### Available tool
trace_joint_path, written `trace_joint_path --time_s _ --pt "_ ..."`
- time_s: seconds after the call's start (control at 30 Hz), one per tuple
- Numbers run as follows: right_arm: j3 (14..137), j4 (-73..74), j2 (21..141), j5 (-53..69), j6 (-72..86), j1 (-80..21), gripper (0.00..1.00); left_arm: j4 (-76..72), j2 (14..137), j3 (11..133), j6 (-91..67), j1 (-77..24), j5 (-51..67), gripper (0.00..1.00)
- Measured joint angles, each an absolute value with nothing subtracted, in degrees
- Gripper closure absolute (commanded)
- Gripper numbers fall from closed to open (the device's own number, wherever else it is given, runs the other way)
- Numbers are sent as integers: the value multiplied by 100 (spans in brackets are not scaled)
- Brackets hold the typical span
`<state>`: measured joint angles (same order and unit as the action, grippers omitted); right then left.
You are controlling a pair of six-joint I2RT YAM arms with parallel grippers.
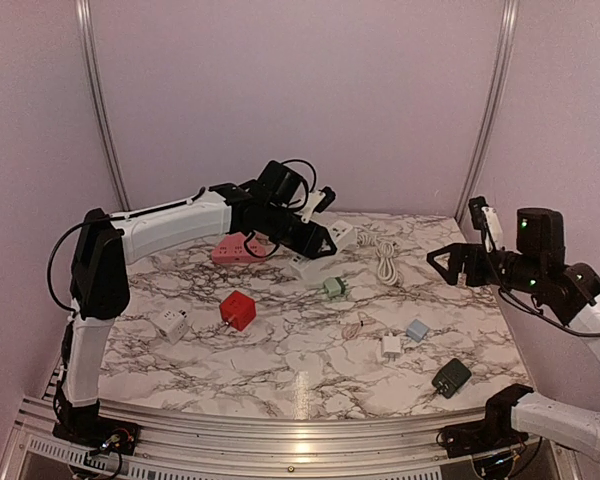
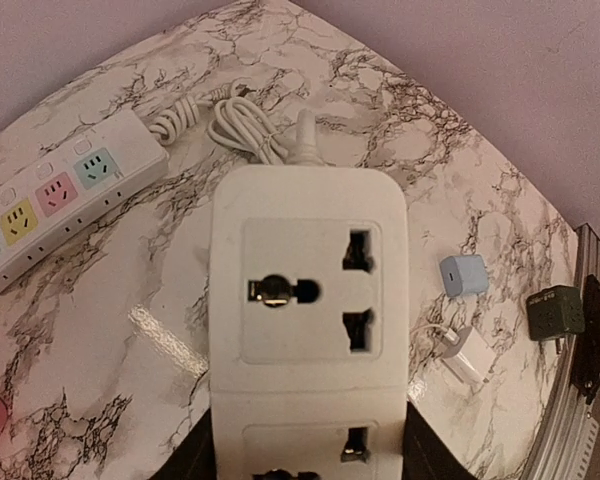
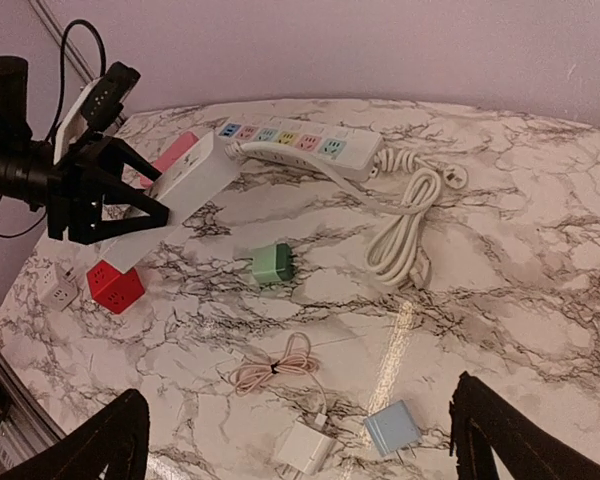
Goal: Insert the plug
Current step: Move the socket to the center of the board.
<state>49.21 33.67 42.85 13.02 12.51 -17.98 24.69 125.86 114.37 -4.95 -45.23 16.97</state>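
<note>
We are clamping the left gripper [image 3: 130, 200] on the white power strip [image 2: 310, 290], tilted at upper left of the right wrist view. The right gripper [image 1: 448, 266] is hanging open and empty. The green plug [image 3: 272, 264] is lying mid-frame on the table [image 1: 310, 350]. Pushing a plug in is likely to twist the strip loose.

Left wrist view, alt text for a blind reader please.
A white power strip fills the centre, held at the bottom edge by the left gripper. Around it on the marble table lie a strip with coloured sockets, a coiled white cable, a blue adapter, a white charger and a dark green adapter.
</note>
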Motion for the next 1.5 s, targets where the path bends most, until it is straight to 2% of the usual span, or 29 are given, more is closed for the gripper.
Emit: trace_joint_path --time_s 0.17,0.53,0.77,1.1,1.2,1.27,1.37,1.47,1.5 --pt "4921 2882 5214 1028 1640 -1798 4 2366 12418 11338 -495 -4698 1712 99" --pt "4917 1509 7577 1011 2523 -1662 28 2154 12158 10457 -515 -4709 1695 99" --pt "4950 598 8864 1297 2880 -1197 31 1951 12066 10226 -556 -4711 1712 100" --pt "5870 187 10532 1691 2877 -1026 37 1833 12031 10060 -624 -4716 1754 100" --pt "6182 89 10831 1815 2858 -1026 47 1822 11992 9996 -644 -4718 1756 100" --pt "6359 86 10980 1903 2847 -1026 58 1804 11977 9974 -663 -4718 1758 100" --pt "6615 75 11236 2053 2814 -1022 63 1778 11939 9885 -676 -4718 1758 100" --pt "6705 38 11393 2154 2766 -1013 82 1782 11887 9782 -694 -4727 1761 100" --pt "6705 30 11426 2187 2746 -1004 91 1778 11878 9762 -694 -4729 1761 100"
